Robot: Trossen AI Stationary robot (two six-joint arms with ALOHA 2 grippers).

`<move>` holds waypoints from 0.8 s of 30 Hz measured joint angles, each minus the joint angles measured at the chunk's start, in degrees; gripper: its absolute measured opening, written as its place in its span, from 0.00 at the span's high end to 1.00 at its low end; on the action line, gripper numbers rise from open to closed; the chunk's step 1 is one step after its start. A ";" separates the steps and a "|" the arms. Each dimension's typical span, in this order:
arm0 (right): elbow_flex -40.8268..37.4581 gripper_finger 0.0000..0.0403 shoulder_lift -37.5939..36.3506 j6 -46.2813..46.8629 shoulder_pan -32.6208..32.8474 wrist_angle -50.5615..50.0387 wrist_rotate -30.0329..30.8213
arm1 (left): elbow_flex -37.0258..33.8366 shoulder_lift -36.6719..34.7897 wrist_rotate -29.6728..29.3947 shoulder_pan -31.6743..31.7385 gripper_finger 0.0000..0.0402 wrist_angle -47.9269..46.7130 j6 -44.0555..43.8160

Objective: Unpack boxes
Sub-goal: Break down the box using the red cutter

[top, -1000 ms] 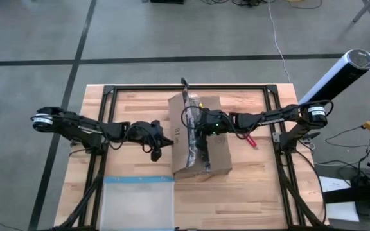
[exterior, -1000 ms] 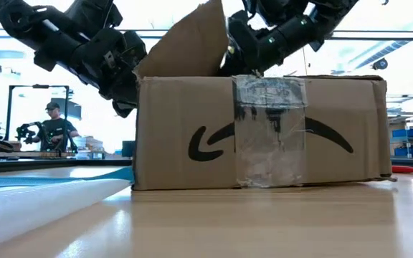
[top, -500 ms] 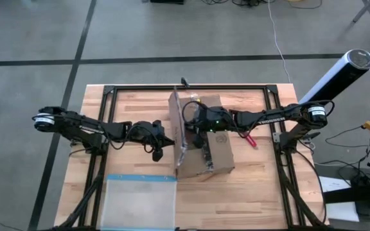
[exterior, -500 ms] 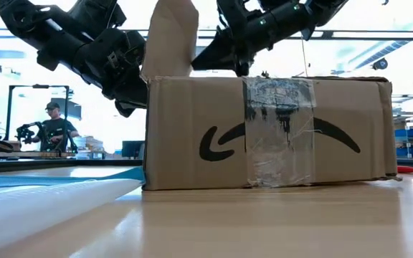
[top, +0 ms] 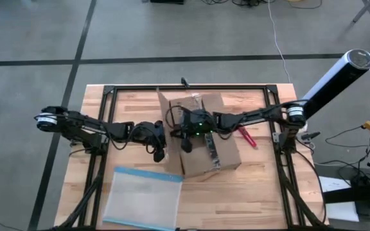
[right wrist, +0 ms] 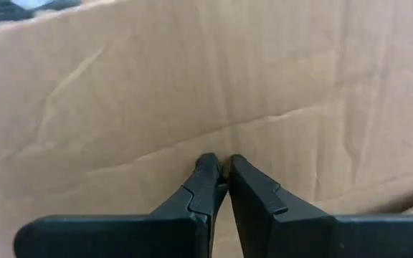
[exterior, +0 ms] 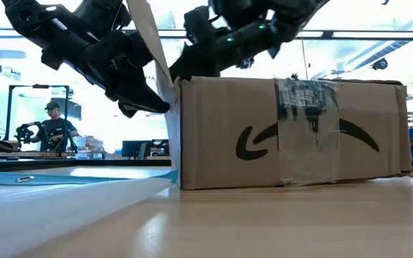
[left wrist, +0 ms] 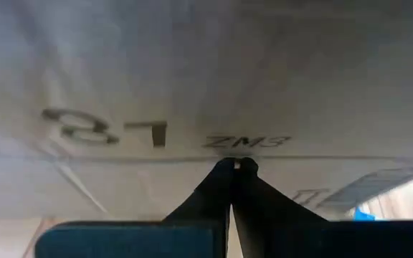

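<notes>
The brown cardboard box (top: pixel 214 144) (exterior: pixel 292 129) stands mid-table on its bottom, a clear tape strip (exterior: pixel 303 125) down its near wall. Its left flap (top: pixel 171 106) (exterior: pixel 149 36) stands up and leans out toward the table's left. My left gripper (top: pixel 164 138) (left wrist: pixel 234 163), shut, is outside the box at its left side. My right gripper (top: pixel 184 130) (right wrist: pixel 219 161), shut, reaches over the box top from the right to the flap's inner side. My left gripper touches the box's printed outer face with its shut fingertips, at the crease line (left wrist: pixel 192 158) under the black marks. It comes slanting down from the table's left. My right gripper presses its shut fingertips against the flap's plain inner face (right wrist: pixel 156 154), coming from the table's right, slanting down. The flap leans away from it.
A clear plastic pouch with a blue edge (top: pixel 143 200) lies at the near left, close to the box's corner. A small red tool (top: pixel 248 137) lies right of the box. A black metal frame (top: pixel 191 86) rims the table. A person (exterior: pixel 54 125) stands far behind.
My right gripper has moved toward the table's left across the box top, swinging the left flap from leaning over the top, through upright, to leaning outward. The box has slid a little toward the right and turned slightly. The pouch has shifted and turned.
</notes>
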 joint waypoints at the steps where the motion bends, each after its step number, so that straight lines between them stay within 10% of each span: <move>1: 1.00 0.94 1.02 -0.03 -0.07 -0.43 -0.80 | 0.02 0.20 -0.09 0.00 1.00 -0.22 0.27; 24: 3.89 0.94 4.17 -1.15 0.08 -4.65 -1.33 | 0.37 -17.12 -8.94 -0.11 1.00 -16.31 -4.18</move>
